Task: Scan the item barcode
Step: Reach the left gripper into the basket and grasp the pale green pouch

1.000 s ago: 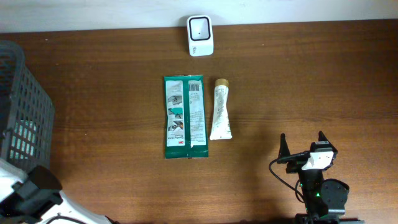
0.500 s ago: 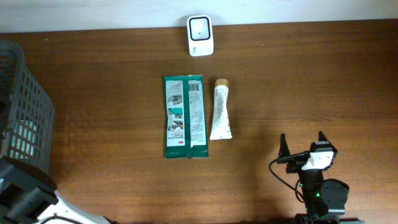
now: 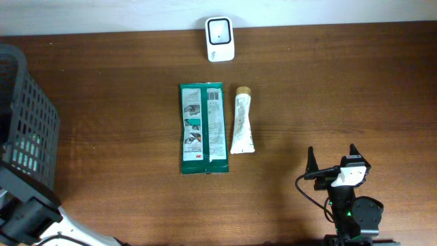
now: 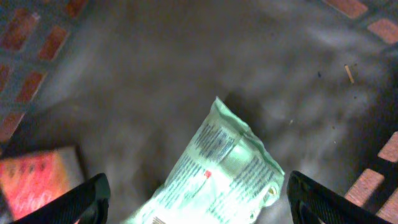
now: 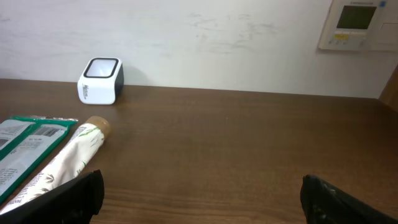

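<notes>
The brown worktop [image 3: 341,82] carries everything but the dark mesh basket [image 3: 27,116], which stands at its left end. The left arm [image 3: 31,217] sits at the near left corner beside the basket. Its wrist camera looks down into the basket, and the left hand [image 4: 199,205] has its fingers spread wide, above a pale green packet [image 4: 224,168] and clamped on nothing. That packet lies on the basket floor with its long axis on a diagonal in the wrist view. The right arm [image 3: 351,212] stays low at the near right edge, its right hand [image 3: 332,154] aimed at the far wall with fingers wide apart and empty. A dark green packet [image 3: 203,128] lies flat mid-worktop, long axis running near to far, its barcode [image 3: 214,97] at the far end. Just to its right a white tube [image 3: 242,126] lies almost parallel, cap toward the far edge. The white scanner [image 3: 220,39] stands beyond both at the far edge, well apart from them.
</notes>
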{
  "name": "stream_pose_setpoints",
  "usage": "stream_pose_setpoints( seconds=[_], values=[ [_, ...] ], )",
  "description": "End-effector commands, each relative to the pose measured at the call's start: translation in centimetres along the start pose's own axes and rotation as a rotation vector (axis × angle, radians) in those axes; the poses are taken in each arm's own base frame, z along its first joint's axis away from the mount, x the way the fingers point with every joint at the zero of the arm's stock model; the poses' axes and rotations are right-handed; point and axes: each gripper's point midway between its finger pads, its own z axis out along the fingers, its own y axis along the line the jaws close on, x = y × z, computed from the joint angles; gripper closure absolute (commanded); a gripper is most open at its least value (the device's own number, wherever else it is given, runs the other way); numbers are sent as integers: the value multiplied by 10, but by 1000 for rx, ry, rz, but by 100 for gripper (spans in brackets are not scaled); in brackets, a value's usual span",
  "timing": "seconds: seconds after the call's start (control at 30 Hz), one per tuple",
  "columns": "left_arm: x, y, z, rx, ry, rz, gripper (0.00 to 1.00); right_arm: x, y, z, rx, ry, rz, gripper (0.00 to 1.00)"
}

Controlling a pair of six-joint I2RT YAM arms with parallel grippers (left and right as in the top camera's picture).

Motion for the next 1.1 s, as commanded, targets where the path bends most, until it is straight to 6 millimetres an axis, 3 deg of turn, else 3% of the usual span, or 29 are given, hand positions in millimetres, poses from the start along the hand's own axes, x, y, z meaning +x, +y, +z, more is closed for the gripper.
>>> stream_pose_setpoints(
  seconds=[0.0,0.13,0.37,0.53,0.63,0.8,0.97,1.07],
  values=[
    [8,-7,24,50,24,68,11,4,1,0,-7,6,-5,2],
    [20,-21,44,126,60,138,13,4,1,0,-7,6,-6,2],
    [32,-24,69,140,107,137,16,3,1,0,-7,6,-5,2],
    [35,-25,70,142,116,136,40,4,1,0,-7,6,-5,2],
    [36,-25,70,143,120,135,72,4,1,0,-7,6,-5,2],
    [35,-25,69,143,121,122,98,4,1,0,-7,6,-5,2],
    [17,-21,49,129,72,64,100,4,1,0,-7,6,-5,2],
    [-6,-17,20,114,7,-11,100,4,1,0,-7,6,-5,2]
  ],
)
